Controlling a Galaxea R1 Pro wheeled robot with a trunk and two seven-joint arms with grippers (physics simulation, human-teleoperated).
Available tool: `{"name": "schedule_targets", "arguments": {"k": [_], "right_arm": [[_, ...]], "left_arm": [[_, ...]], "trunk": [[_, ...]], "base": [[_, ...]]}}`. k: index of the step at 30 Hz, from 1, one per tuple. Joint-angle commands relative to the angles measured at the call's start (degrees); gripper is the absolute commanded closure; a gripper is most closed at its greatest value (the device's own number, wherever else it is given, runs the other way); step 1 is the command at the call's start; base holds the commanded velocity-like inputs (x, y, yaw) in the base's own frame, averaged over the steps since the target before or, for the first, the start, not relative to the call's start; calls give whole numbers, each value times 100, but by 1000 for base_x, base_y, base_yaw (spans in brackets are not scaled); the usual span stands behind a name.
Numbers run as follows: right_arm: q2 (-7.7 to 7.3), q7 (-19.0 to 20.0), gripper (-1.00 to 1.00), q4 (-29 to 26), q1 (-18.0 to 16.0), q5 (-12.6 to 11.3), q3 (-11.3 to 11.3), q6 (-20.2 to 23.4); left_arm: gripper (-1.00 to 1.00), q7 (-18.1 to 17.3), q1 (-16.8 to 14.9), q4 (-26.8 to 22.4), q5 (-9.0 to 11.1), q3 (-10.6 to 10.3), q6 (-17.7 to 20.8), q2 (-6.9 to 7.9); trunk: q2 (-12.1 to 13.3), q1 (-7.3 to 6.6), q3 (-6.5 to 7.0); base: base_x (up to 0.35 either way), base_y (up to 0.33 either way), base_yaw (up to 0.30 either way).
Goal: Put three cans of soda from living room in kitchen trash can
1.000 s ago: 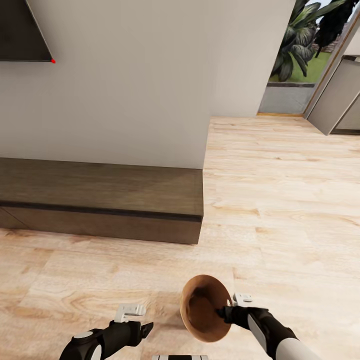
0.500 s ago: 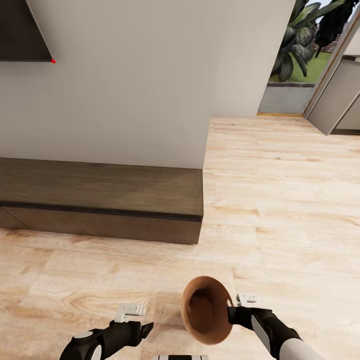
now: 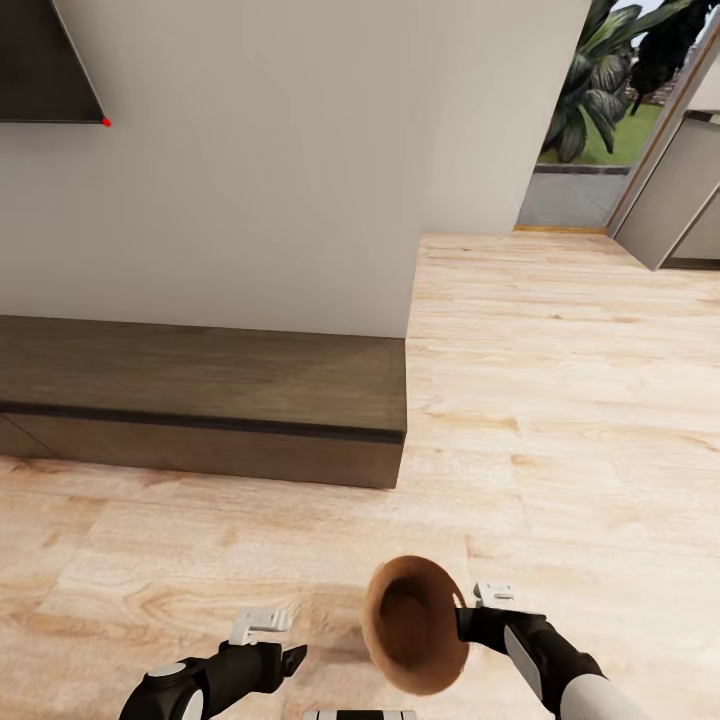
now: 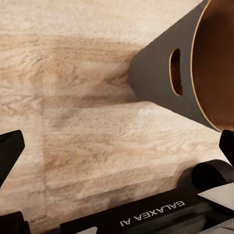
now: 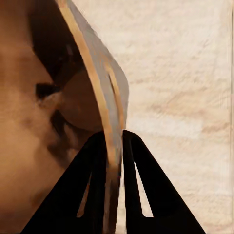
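Observation:
The tash can (image 3: 413, 625), a brown copper-coloured bin, hangs roughly upright above the plank floor, with its dark mouth facing the head camera. My right gripper (image 3: 462, 626) is shut on its rim (image 5: 105, 87), one finger inside the wall and one outside. The bin's grey-shaded outer wall and copper inside (image 4: 214, 63) also appear in the left wrist view. My left gripper (image 3: 292, 656) is open and holds nothing, low at the left and a short way from the bin. The cans of soda are out of view.
A low dark wooden cabinet (image 3: 200, 400) runs along the white wall (image 3: 280, 170) ahead on the left, under a dark screen (image 3: 40, 60). Light plank floor (image 3: 560, 400) stretches ahead on the right to a glass opening with plants (image 3: 590, 120) and a grey panel (image 3: 670, 190).
The tash can and my right gripper have drifted slightly down and to the right in the head view. The left arm and the camera have stayed put.

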Motion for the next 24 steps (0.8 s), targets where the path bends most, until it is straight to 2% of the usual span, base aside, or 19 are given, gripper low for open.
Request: {"name": "schedule_targets", "arguments": {"k": [1, 3, 5, 6, 7, 10, 13, 15, 17, 21, 24], "right_arm": [[-38, 47, 100, -195, 1, -41, 21, 12], [-128, 232, 100, -655, 5, -59, 26, 81], [-290, 656, 100, -924, 8, -76, 23, 227], [-482, 1298, 100, -1051, 9, -92, 13, 425], [-1237, 2640, 100, -3422, 142, -61, -58, 2119], [-1242, 2645, 100, -5006, 786, -67, -194, 2784], [-1217, 2640, 100, -6041, 1475, -56, -532, 3072], [-1204, 2639, 100, -6316, 1706, -51, -692, 3138], [-1193, 2639, 100, -6459, 1802, -48, -761, 3165], [-1184, 2646, 100, -6586, 1862, -56, -828, 3316], [-1184, 2651, 100, -6616, 1868, -67, -1001, 3495]], "left_arm": [[-100, 0, 0, -1, 0, 0, 0, 0], [-100, 0, 0, -1, 0, 1, 0, 1], [-100, 0, 0, -2, 0, 3, 0, 1], [-100, 0, 0, -1, 0, 5, 0, 1], [-100, 0, 0, 6, -8, 5, 0, -1], [-100, 0, 0, 6, -9, 5, 0, -2], [-100, 0, 0, 6, -8, 2, 0, -6], [-100, 0, 0, 6, -8, 2, 0, -7], [-100, 0, 0, 6, -9, 1, 0, -8], [-100, 0, 0, 6, -9, 0, 0, -13], [-100, 0, 0, 6, -4, 0, 0, -15]], "trunk": [[0, 0, 0], [0, 0, 0], [0, 0, 0], [0, 0, 0], [0, 0, 0], [0, 0, 0], [0, 0, 0], [0, 0, 0], [0, 0, 0], [0, 0, 0], [0, 0, 0]], "base": [[0, 0, 0], [0, 0, 0], [0, 0, 0], [0, 0, 0], [0, 0, 0], [0, 0, 0], [0, 0, 0], [0, 0, 0], [0, 0, 0], [0, 0, 0], [0, 0, 0]]}}
